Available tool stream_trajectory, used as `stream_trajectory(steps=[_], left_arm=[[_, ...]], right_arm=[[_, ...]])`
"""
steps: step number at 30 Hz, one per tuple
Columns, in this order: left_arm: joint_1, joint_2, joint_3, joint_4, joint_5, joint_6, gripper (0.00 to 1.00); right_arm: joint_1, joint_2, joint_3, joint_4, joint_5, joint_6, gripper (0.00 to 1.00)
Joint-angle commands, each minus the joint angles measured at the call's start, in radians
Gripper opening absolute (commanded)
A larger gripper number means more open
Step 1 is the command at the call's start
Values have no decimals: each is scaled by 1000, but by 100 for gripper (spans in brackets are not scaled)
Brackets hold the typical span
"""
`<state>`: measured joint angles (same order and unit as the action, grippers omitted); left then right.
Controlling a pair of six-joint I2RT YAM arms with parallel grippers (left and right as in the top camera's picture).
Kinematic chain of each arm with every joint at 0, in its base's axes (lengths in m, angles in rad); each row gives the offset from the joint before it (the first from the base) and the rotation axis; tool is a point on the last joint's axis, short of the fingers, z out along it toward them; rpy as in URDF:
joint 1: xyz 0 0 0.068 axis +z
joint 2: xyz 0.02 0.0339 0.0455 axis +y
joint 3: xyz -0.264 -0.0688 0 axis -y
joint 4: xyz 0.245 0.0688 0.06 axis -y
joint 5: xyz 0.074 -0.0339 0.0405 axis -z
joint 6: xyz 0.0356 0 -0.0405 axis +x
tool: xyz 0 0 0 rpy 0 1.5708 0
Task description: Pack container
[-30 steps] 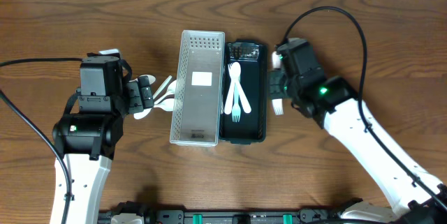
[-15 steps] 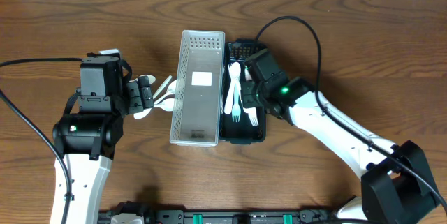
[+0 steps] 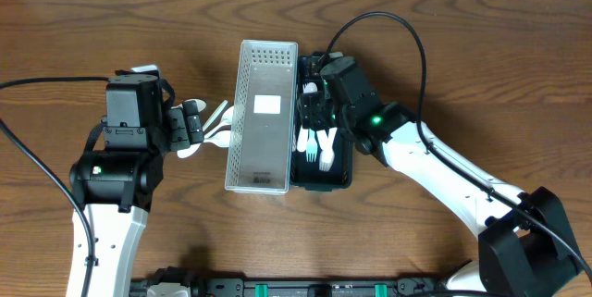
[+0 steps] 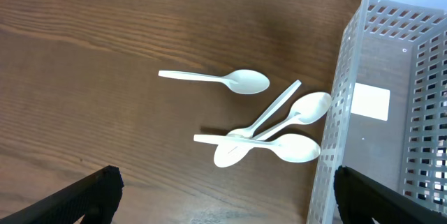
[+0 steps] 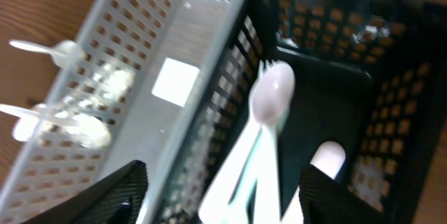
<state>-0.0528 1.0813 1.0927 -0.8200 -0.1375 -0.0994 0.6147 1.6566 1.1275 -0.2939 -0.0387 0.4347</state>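
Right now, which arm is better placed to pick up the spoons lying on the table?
Left. The left tool hangs open above the spoons, beside the white basket. The right tool is over the black basket, and the white basket stands between it and the spoons.

Pretty cramped at the black basket (image 3: 344, 175): the right gripper (image 3: 311, 112) hangs over it, and the white basket (image 3: 264, 154) sits right against its left wall. Loose spoons (image 4: 279, 137) crowd the white one's outer side, with bare table (image 4: 105, 42) beyond.
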Motion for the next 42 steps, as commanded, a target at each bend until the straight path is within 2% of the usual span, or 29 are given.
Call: stream_trajectory(steps=[1,2,6,10,13,14,15,19,23,27,29,30,33,37,42], left_arm=[[6,3,16,-3,-2,16,98],[6,3,16,-3,-2,16,98],[6,3,16,-3,-2,16,98],[6,3,16,-3,-2,16,98],[6,3,16,-3,-2,16,98],[6,3,16,-3,-2,16,98],[6,3,16,-3,-2,16,98],[6,3,16,-3,-2,16,98],[6,3,16,-3,-2,16,98],[6,3,16,-3,-2,16,98],[6,3,16,-3,-2,16,98],[6,3,16,-3,-2,16,98],[6,3,16,-3,-2,16,98],[6,3,16,-3,-2,16,98],[6,3,16,-3,-2,16,98]], right_arm=[[14,3,19,18,-25,58,64],[15,11,19,22,-21,69,59],[20,40,19,21,-21,119,54],[39,50,19,18,-18,103,54],[46,50,33,22,-26,22,69],[48,49,41,22,-39,-27,80],[51,49,51,21,-61,-79,86],[52,46,143,-49,-102,-173,86],[51,46,303,-162,27,-224,92],[51,47,414,-217,93,-227,89],[51,47,438,-240,95,-210,93],[51,48,441,-248,95,-187,99],[55,70,441,-274,93,-151,99],[76,122,441,-274,55,-201,99],[80,147,441,-253,-16,-195,97]])
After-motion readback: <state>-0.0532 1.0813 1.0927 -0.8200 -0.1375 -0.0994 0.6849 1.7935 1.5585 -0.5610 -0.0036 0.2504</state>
